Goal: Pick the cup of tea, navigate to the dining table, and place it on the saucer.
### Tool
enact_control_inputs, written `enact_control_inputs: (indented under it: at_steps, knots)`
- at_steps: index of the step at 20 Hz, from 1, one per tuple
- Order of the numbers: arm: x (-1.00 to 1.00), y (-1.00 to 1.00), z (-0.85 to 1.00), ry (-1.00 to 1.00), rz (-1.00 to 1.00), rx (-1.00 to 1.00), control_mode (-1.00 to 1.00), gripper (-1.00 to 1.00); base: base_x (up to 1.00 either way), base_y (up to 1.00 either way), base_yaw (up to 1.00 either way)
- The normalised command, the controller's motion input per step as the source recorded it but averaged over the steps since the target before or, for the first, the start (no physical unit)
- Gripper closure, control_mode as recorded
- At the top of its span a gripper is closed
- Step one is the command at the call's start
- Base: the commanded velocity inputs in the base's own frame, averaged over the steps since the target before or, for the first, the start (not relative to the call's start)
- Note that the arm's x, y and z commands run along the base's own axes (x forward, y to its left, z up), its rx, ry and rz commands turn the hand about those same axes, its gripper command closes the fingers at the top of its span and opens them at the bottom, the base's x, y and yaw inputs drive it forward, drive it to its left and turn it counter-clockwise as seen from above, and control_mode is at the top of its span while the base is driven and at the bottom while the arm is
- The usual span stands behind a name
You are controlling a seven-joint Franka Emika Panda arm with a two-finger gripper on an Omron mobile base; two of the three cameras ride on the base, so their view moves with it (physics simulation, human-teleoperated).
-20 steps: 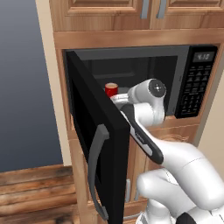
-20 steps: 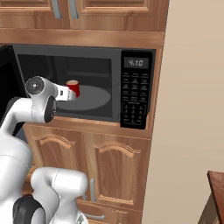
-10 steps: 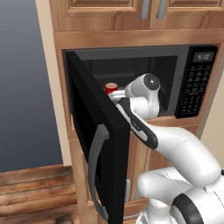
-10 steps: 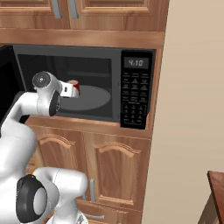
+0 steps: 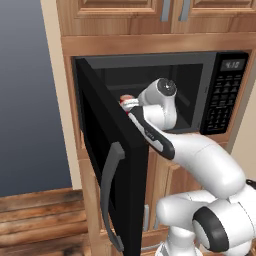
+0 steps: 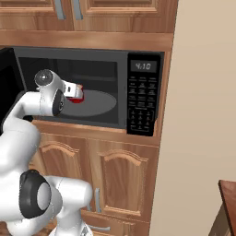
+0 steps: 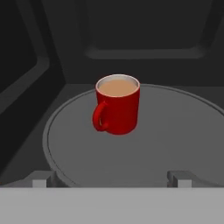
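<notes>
Microwave [image 6: 115, 69] door [image 5: 107, 150] swung wide, cavity mouth free; cup of tea [image 7: 117, 104] alone on turntable [image 7: 175, 135], bare plate all round, cavity walls close

In the left base view the arm's wrist covers most of the cup of tea [image 5: 126, 101]; just a sliver of red with a pale rim shows above the open microwave door [image 5: 107, 150], and its handle and liquid cannot be made out there. In the right base view the wrist hides the cup's left part, leaving a small red patch. The end effector [image 7: 111, 178] has only its two finger tips [image 7: 40, 179] rising at the bottom of the hand view, the rest cut off. The turntable [image 7: 175, 131] runs past that view's right edge. The surface [image 6: 229, 203] is clipped to a corner at the right base view's lower right edge.
</notes>
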Motion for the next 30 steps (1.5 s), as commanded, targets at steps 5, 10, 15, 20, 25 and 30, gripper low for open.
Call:
enact_control_inputs:
  at_steps: [5,10,15,20,25,30]
  knots:
    - [0.13,0.26,0.0,-0.08,-0.06,-0.09,-1.0,-1.0,0.0,0.0,0.0]
    - [0.18,0.1,0.0,-0.03,-0.03,-0.01,-1.0,-1.0,0.0,0.0,0.0]
    - [0.21,0.09,0.0,0.0,-0.04,0.0,-1.0,-1.0,0.0,0.0,0.0]
    - [0.17,0.07,0.0,0.0,-0.09,0.0,-1.0,-1.0,0.0,0.0,0.0]
    - [0.2,0.06,0.0,0.0,-0.09,0.0,-1.0,-1.0,0.0,0.0,0.0]
    - [0.2,0.21,0.0,0.0,-0.11,0.0,-1.0,-1.0,0.0,0.0,0.0]
